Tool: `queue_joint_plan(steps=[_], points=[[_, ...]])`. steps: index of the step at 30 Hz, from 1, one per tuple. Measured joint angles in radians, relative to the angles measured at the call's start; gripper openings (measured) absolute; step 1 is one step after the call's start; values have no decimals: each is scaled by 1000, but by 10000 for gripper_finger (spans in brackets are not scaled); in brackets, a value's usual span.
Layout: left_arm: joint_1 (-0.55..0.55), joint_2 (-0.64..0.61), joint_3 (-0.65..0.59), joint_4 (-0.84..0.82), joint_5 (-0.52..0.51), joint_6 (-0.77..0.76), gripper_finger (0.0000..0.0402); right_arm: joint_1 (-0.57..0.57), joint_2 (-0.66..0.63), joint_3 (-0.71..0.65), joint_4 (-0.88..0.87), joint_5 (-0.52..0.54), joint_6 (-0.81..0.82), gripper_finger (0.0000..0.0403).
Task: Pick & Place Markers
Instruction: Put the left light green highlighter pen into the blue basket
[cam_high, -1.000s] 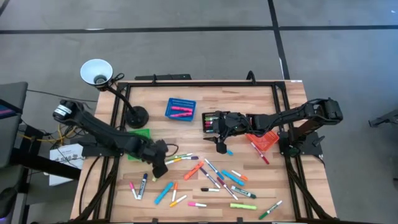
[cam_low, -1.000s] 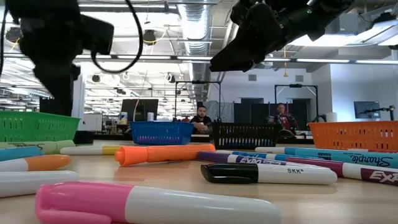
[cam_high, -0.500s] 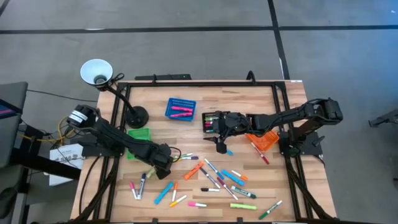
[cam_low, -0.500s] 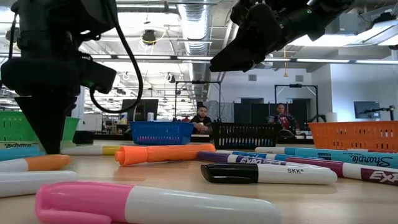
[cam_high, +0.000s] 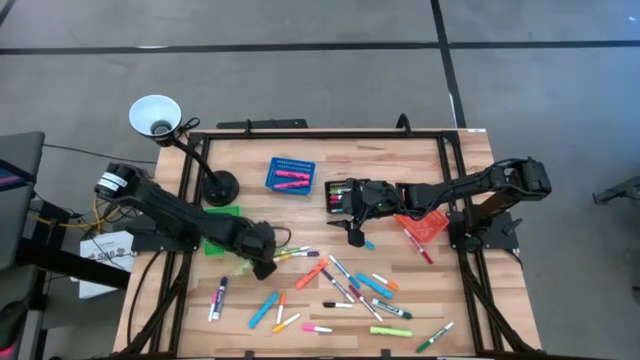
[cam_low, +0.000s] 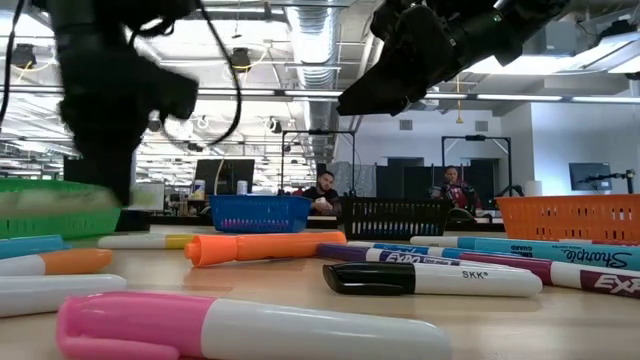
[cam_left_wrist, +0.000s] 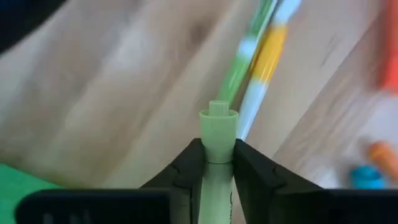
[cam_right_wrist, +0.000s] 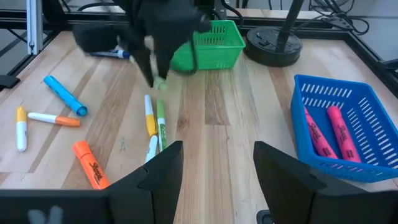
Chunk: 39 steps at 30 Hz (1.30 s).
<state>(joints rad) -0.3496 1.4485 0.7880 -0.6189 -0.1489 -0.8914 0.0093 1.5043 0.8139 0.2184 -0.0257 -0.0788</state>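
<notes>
Lighting is even and bright. Motion blur smears the left gripper (cam_low: 100, 90) and the tabletop (cam_left_wrist: 124, 81) beyond its fingers. Ceiling lights (cam_low: 560, 97) glare.

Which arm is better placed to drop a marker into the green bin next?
Left. The left gripper is shut on a green marker and sits right beside the green bin. The right gripper hangs open and empty near the black bin, farther away.

Pale, matt wood-grain table (cam_high: 330, 170); glossy plastic markers (cam_high: 345, 290) lie on it beside latticed plastic green bin (cam_right_wrist: 214, 46).
</notes>
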Motion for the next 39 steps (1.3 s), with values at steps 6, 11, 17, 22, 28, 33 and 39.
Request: queue_joint_plan(steps=[6,11,17,22,28,33,39], points=[[165,-150,0,52,-173,237,71,0,0,0,1,0,-1,189],[347,-220,1,248,-183,601,74,-5,0,0,4,0,-8,189],[539,-180,2,446,2,993,78,-19,0,0,4,1,-8,189],[641,-90,2,536,24,1174,73,-18,0,0,1,0,-8,189],[691,44,2,611,23,1286,75,-18,0,0,0,0,-8,189],[697,128,2,612,23,1288,76,-18,0,0,0,0,-8,189],[682,147,2,614,23,1288,76,-18,0,0,0,0,-8,189]])
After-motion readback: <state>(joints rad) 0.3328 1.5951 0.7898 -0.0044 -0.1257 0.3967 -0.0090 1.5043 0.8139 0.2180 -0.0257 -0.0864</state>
